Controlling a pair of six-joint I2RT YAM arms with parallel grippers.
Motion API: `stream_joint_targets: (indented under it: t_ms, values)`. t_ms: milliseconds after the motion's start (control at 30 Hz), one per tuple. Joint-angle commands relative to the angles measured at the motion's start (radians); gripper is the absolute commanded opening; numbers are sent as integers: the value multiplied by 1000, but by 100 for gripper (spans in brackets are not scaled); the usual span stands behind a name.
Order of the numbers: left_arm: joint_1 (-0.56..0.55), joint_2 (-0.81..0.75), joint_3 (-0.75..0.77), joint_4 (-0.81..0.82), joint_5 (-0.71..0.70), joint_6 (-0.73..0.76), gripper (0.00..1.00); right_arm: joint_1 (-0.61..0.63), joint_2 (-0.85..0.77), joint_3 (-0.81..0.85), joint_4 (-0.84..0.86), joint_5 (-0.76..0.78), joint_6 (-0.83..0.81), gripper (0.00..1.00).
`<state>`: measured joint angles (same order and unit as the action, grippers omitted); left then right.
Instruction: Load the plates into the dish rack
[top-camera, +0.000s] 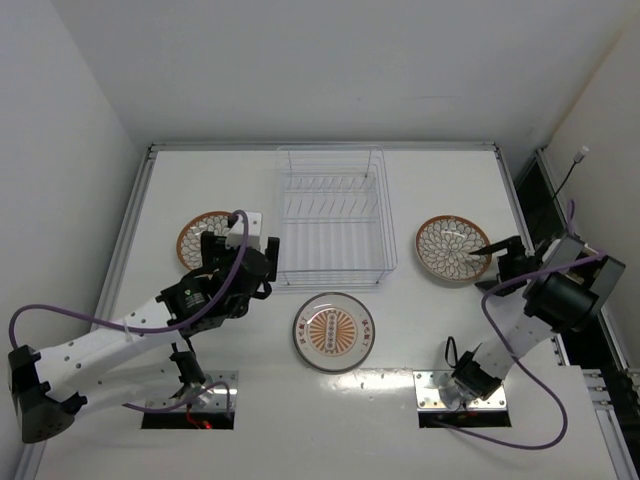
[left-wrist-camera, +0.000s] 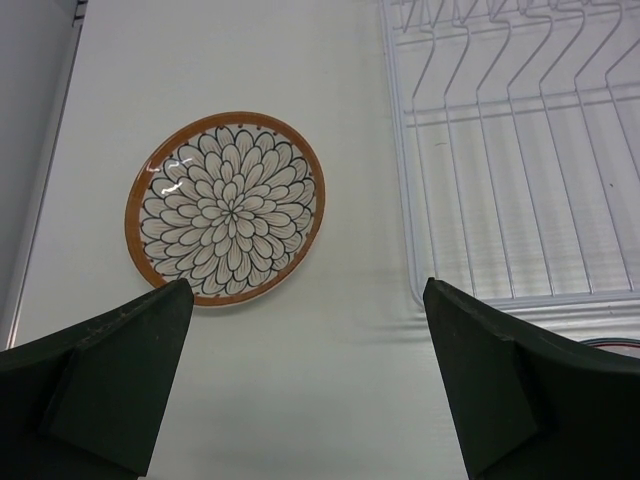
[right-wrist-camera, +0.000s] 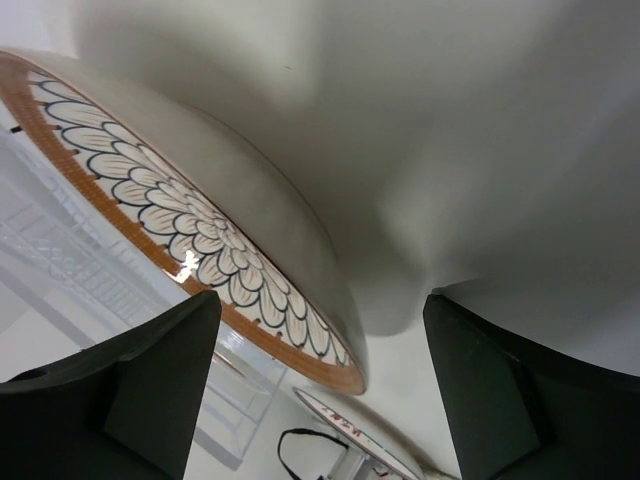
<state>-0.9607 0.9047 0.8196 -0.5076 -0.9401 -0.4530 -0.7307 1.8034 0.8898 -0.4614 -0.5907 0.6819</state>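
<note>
White table (top-camera: 445, 185), dish rack (top-camera: 330, 262), white walls (top-camera: 330, 70)

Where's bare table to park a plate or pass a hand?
Bare white table in both far corners flanking the clear wire dish rack, beyond the left brown-rimmed petal plate and the right brown-rimmed petal plate. Also between right plate and grey-rimmed sunburst plate. Crowded: left arm over left plate; rack-sunburst gap narrow.

White perforated arm links (top-camera: 100, 340), black joints (top-camera: 565, 295), looping purple cables (top-camera: 60, 308), dark wedge-shaped fingers (left-wrist-camera: 100, 380)
</note>
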Motion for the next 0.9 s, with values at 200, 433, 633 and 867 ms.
stream_joint_targets:
  t_ms: [200, 433, 633, 867]
  values:
    - [10, -38, 4, 17, -25, -4, 100, 82, 100, 152, -2, 29, -47, 58]
    - [10, -56, 4, 17, -25, -4, 100, 91, 87, 143, -2, 40, -65, 0]
    - [10, -56, 4, 17, -25, -4, 100, 143, -151, 121, -6, 95, -65, 0]
    - [10, -26, 4, 26, -16, -4, 100, 422, -464, 465, -196, 563, -13, 0]
